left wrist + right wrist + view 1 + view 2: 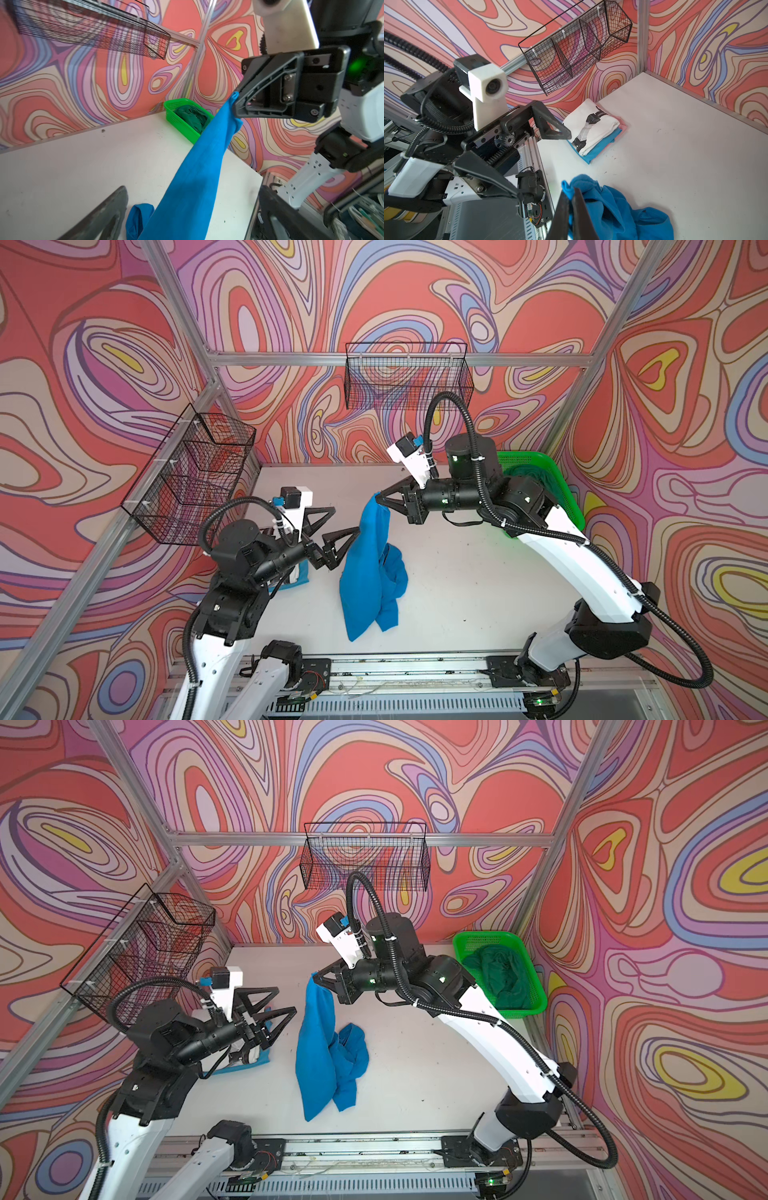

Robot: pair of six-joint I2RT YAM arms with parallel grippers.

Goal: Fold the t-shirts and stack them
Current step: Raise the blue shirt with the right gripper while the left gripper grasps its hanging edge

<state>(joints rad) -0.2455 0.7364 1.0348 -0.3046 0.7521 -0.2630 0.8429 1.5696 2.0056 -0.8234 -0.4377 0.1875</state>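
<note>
**Task item, condition.** The bright blue t-shirt (370, 568) is unfolded and bunched. One pinched corner is raised above the surface (478, 572). The cloth falls from that corner in a long drape, and its lower part lies crumpled in loose folds on the middle of the surface.

**Jaws.** The right gripper (379, 498) has its jaws clenched on the raised corner of the blue shirt. The left gripper (347, 519) has its jaws spread wide and grasps nothing. It sits just beside the drape, on the side facing the left arm.

**Differences between views.**
- In both top views the left arm covers most of a folded stack, so only a lighter blue edge shows.
- The right wrist view shows that stack plainly. A white printed t-shirt (591, 124) lies on a lighter blue t-shirt (600, 146), with a pink strip (623, 124) under them. The stack sits near the wall.
- In a top view the right arm partly hides the green basket (478, 937).
- The left wrist view shows the basket at the far corner of the surface, with the dark green t-shirt (191, 116) heaped in it.
- The left wrist view also shows the drape running between the two open fingers (104, 216).
</note>
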